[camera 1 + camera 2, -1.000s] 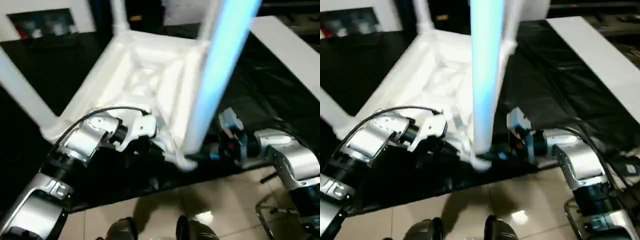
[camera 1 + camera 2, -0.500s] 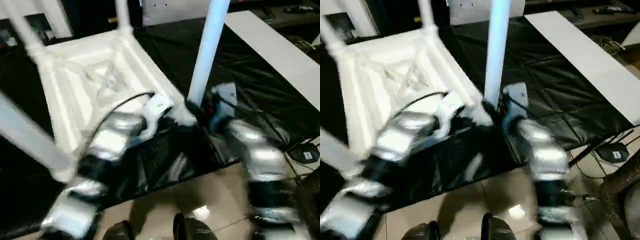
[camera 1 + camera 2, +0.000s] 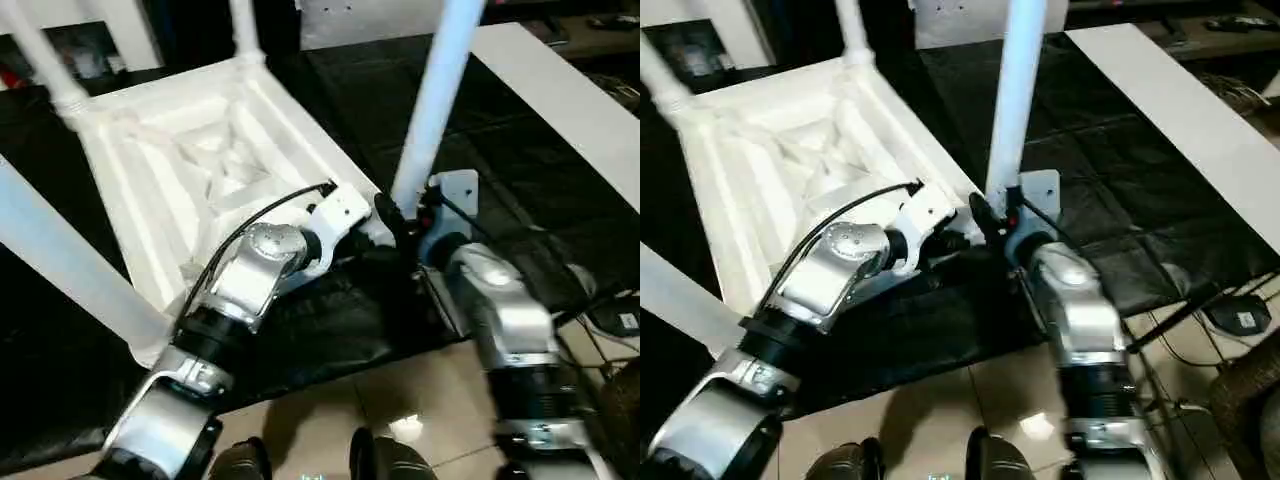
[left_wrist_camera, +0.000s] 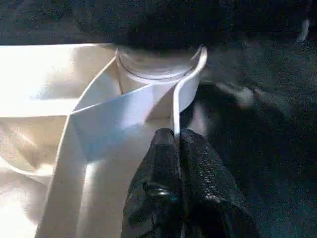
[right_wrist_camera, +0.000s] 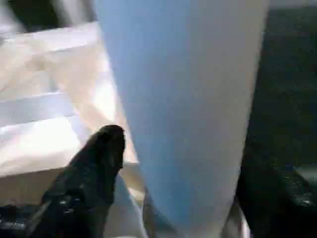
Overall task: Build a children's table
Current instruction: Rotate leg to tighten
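Upturned white plastic children's table (image 3: 200, 160), ribbed underside up, at near edge of black-covered worktop (image 3: 520, 190). Left gripper (image 4: 176, 144), jaws pinched on thin rim wall; right gripper (image 5: 173, 163), jaws wide astride white tapered tubular leg (image 3: 430, 110). Probably light, stiff, slick; best held low, by socket.

The two head views looked forward and down from above over both silver forearms, a small sideways step apart, and shared the upturned children's table (image 3: 190, 170) on the black table cover (image 3: 500, 130). The left wrist camera sat very near the table's rim, looking along its fingers (image 4: 163, 173) at a corner socket (image 4: 158, 67). The right wrist camera faced one upright leg (image 5: 193, 114) at close range, which also stood in both head views.
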Motion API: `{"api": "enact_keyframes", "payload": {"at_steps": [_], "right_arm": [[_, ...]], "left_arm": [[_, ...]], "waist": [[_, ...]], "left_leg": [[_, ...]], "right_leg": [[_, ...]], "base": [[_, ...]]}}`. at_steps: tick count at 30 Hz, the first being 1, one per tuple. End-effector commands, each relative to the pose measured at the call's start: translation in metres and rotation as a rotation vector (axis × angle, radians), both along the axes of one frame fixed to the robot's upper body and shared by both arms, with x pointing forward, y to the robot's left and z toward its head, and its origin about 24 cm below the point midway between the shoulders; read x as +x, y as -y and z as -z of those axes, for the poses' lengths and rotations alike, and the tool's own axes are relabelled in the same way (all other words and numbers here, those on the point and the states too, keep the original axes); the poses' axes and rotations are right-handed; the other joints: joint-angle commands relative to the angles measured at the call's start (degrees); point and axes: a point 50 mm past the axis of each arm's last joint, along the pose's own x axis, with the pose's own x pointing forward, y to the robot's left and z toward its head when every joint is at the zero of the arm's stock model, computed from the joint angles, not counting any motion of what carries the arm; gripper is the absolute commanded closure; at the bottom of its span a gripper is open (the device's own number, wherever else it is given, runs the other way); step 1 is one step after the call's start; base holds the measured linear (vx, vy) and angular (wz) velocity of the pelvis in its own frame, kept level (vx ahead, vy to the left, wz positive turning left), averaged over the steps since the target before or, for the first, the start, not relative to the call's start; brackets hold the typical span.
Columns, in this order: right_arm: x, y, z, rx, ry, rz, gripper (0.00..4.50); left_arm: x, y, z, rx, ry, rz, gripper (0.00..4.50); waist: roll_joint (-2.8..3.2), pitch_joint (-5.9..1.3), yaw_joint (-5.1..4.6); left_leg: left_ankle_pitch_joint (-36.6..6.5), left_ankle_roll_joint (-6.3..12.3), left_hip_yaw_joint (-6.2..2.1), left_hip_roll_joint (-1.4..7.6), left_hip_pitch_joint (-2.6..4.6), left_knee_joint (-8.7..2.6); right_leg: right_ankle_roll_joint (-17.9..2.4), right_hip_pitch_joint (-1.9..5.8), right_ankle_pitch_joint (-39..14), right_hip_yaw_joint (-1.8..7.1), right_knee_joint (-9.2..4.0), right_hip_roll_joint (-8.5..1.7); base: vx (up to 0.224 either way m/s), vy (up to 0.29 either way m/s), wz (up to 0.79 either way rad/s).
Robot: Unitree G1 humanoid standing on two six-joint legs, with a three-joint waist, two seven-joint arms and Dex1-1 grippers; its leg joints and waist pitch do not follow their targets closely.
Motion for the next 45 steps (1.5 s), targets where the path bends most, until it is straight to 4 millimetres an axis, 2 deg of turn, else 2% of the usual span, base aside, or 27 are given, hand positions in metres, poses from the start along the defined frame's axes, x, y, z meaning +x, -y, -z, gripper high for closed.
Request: {"api": "enact_keyframes", "payload": {"at_steps": [1,2,3,5,6,8,11,12,13,14,15,17,18,20,21,25,26,29,32,36,37,39,40,45], "right_arm": [[-0.009,0.006,-0.008,-0.002,0.035,-0.153,0.68],[-0.013,0.007,-0.008,-0.019,0.03,-0.215,0.6],[-0.019,0.01,-0.008,-0.043,0.019,-0.303,0.56],[-0.026,0.017,-0.008,-0.08,-0.011,-0.414,0.37],[-0.028,0.021,-0.008,-0.107,-0.012,-0.459,0.17],[-0.034,0.028,-0.007,-0.152,-0.039,-0.562,0.12],[-0.041,0.037,-0.009,-0.191,-0.076,-0.732,0.12],[-0.042,0.039,-0.01,-0.208,-0.081,-0.775,0.12],[-0.043,0.041,-0.011,-0.219,-0.089,-0.805,0.12],[-0.043,0.042,-0.011,-0.227,-0.097,-0.833,0.12],[-0.043,0.042,-0.012,-0.229,-0.1,-0.841,0.12],[-0.044,0.043,-0.013,-0.242,-0.102,-0.926,0.12],[-0.044,0.043,-0.013,-0.242,-0.102,-0.926,0.12],[-0.046,0.042,-0.014,-0.242,-0.101,-1.012,0.12],[-0.046,0.042,-0.014,-0.242,-0.101,-1.012,0.38],[-0.048,0.034,-0.011,-0.233,-0.111,-1.104,0.45],[-0.048,0.031,-0.01,-0.231,-0.113,-1.126,0.78],[-0.048,0.024,-0.007,-0.229,-0.114,-1.16,0.89],[-0.049,0.018,-0.004,-0.219,-0.124,-1.207,1.27],[-0.051,0.016,0.0,-0.205,-0.159,-1.243,1.47],[-0.051,0.016,0.0,-0.203,-0.164,-1.248,1.71],[-0.052,0.017,0.0,-0.2,-0.178,-1.259,1.75],[-0.052,0.018,0.0,-0.199,-0.181,-1.261,1.97],[-0.054,0.018,0.0,-0.155,-0.191,-1.242,2.24]], "left_arm": [[-0.01,0.001,0.002,-0.039,-0.004,0.129,4.5],[-0.01,-0.002,0.003,-0.033,-0.002,0.146,4.5],[-0.011,-0.006,0.004,-0.02,-0.002,0.17,4.5],[-0.013,-0.014,0.007,0.012,-0.018,0.215,4.5],[-0.015,-0.018,0.008,0.026,-0.024,0.248,4.5],[-0.017,-0.027,0.01,0.066,-0.034,0.305,4.5],[-0.026,-0.037,0.007,0.09,-0.053,0.468,4.5],[-0.029,-0.04,0.006,0.103,-0.053,0.521,4.5],[-0.03,-0.043,0.006,0.115,-0.06,0.55,4.5],[-0.032,-0.046,0.006,0.132,-0.063,0.588,4.5],[-0.032,-0.047,0.006,0.137,-0.064,0.598,4.5],[-0.035,-0.054,0.006,0.189,-0.074,0.671,4.5],[-0.035,-0.054,0.006,0.189,-0.074,0.671,4.5],[-0.038,-0.057,0.004,0.211,-0.092,0.73,4.5],[-0.038,-0.057,0.004,0.211,-0.092,0.73,4.5],[-0.042,-0.055,0.004,0.232,-0.098,0.807,4.5],[-0.042,-0.054,0.004,0.236,-0.097,0.82,4.5],[-0.042,-0.05,0.004,0.235,-0.09,0.833,4.5],[-0.042,-0.048,0.004,0.232,-0.086,0.847,4.5],[-0.041,-0.049,0.004,0.239,-0.088,0.852,4.5],[-0.041,-0.05,0.004,0.241,-0.089,0.851,4.5],[-0.04,-0.051,0.004,0.244,-0.09,0.848,4.5],[-0.04,-0.052,0.004,0.243,-0.091,0.843,4.5],[-0.036,-0.055,0.005,0.202,-0.111,0.762,4.5]], "waist": [[-0.48,-4.67,0.27],[-0.34,-4.66,0.3],[-0.49,-4.61,0.4],[-0.63,-4.51,0.5],[-0.69,-4.32,0.46],[-0.67,-4.23,0.77],[-0.76,-4.11,0.82],[-0.88,-4.16,0.89],[-0.69,-4.28,1.1],[-0.96,-4.26,1.11],[-0.73,-4.38,1.42],[-0.96,-4.55,1.82],[-0.96,-4.55,1.82],[-1.04,-4.58,2.49],[-1.01,-4.58,2.55],[-1.26,-4.37,2.67],[-1.27,-4.32,2.67],[-1.31,-4.21,2.62],[-1.23,-4.29,2.64],[-1.18,-4.17,2.67],[-1.22,-4.12,2.66],[-1.23,-4.03,2.69],[-1.24,-4.06,2.7],[-1.08,-4.1,2.77]], "left_leg": [[-2.8,9.85,-1.07,2.73,0.32,-2.57],[-2.4,9.92,-1.06,2.81,0.3,-2.52],[-3.0,10.64,-1.05,2.78,0.32,-2.45],[-3.7,10.76,-1.08,2.76,0.17,-2.48],[-4.8,10.39,-1.02,2.74,0.27,-2.55],[-6.3,9.15,-1.14,2.78,0.41,-2.65],[-6.8,8.8,-1.19,2.97,0.54,-2.74],[-6.4,8.9,-1.14,3.08,0.55,-2.72],[-5.8,9.16,-1.13,3.18,0.59,-2.67],[-5.3,9.3,-0.98,3.25,0.57,-2.63],[-4.2,9.55,-0.97,3.33,0.63,-2.56],[-2.3,10.39,-0.9,3.56,0.63,-2.36],[-2.3,10.39,-0.9,3.56,0.63,-2.36],[-1.5,11.22,-0.79,3.7,0.77,-2.21],[-1.4,11.25,-0.79,3.7,0.76,-2.2],[-2.8,10.33,-0.82,3.65,0.68,-2.34],[-3.0,10.12,-0.85,3.67,0.66,-2.37],[-3.8,9.1,-0.85,3.62,0.69,-2.44],[-3.3,8.96,-0.92,3.65,0.67,-2.45],[-2.5,9.6,-0.95,3.65,0.56,-2.42],[-2.8,9.65,-0.91,3.63,0.57,-2.41],[-3.4,9.34,-0.93,3.58,0.6,-2.48],[-3.5,9.09,-0.93,3.62,0.66,-2.49],[-3.2,8.86,-0.94,3.69,0.75,-2.5]], "right_leg": [[-12.9,4.63,-7.3,3.22,-3.14,-4.74],[-13.0,4.61,-6.6,3.31,-3.0,-4.8],[-13.1,4.71,-6.2,3.22,-3.06,-4.71],[-12.9,4.77,-8.0,3.15,-3.29,-4.87],[-12.4,4.6,-11.0,3.14,-3.69,-4.87],[-11.0,4.52,-15.9,3.05,-4.15,-4.93],[-10.7,4.22,-17.2,3.08,-4.2,-4.97],[-10.9,4.23,-16.4,3.19,-3.98,-4.98],[-11.3,4.18,-15.1,3.17,-3.76,-5.02],[-11.7,4.11,-14.1,3.22,-3.61,-4.93],[-12.3,4.05,-12.3,3.2,-3.28,-4.87],[-13.7,3.98,-8.9,3.2,-2.65,-4.99],[-13.7,3.98,-8.9,3.2,-2.65,-4.99],[-14.4,3.87,-7.9,3.22,-2.32,-5.13],[-14.5,3.85,-7.9,3.23,-2.28,-5.17],[-14.0,3.89,-10.7,3.21,-2.66,-5.27],[-13.9,3.88,-11.2,3.22,-2.71,-5.29],[-13.1,3.82,-13.2,3.27,-2.93,-5.29],[-13.4,3.88,-11.7,3.25,-2.75,-5.24],[-14.1,3.93,-9.2,3.23,-2.5,-5.19],[-14.2,3.92,-9.4,3.24,-2.58,-5.2],[-13.9,3.94,-10.7,3.22,-2.75,-5.2],[-13.8,3.94,-11.0,3.25,-2.74,-5.23],[-14.2,3.94,-10.1,3.27,-2.66,-5.18]], "base": [[0.0,0.0,0.0],[0.0,0.0,0.0],[0.0,0.0,0.0],[0.0,0.0,0.0],[0.0,0.0,0.0],[0.0,0.0,0.0],[0.0,0.0,0.0],[0.0,0.0,0.0],[0.0,0.0,0.0],[0.0,0.0,0.0],[0.0,0.0,0.0],[0.0,0.0,0.0],[0.0,0.0,0.0],[0.0,0.0,0.0],[0.0,0.0,0.0],[0.0,0.0,0.0],[0.0,0.0,0.0],[0.0,0.0,0.0],[0.0,0.0,0.0],[0.0,0.0,0.0],[0.0,0.0,0.0],[0.0,0.0,0.0],[0.0,0.0,0.0],[0.0,0.0,0.0]]}}
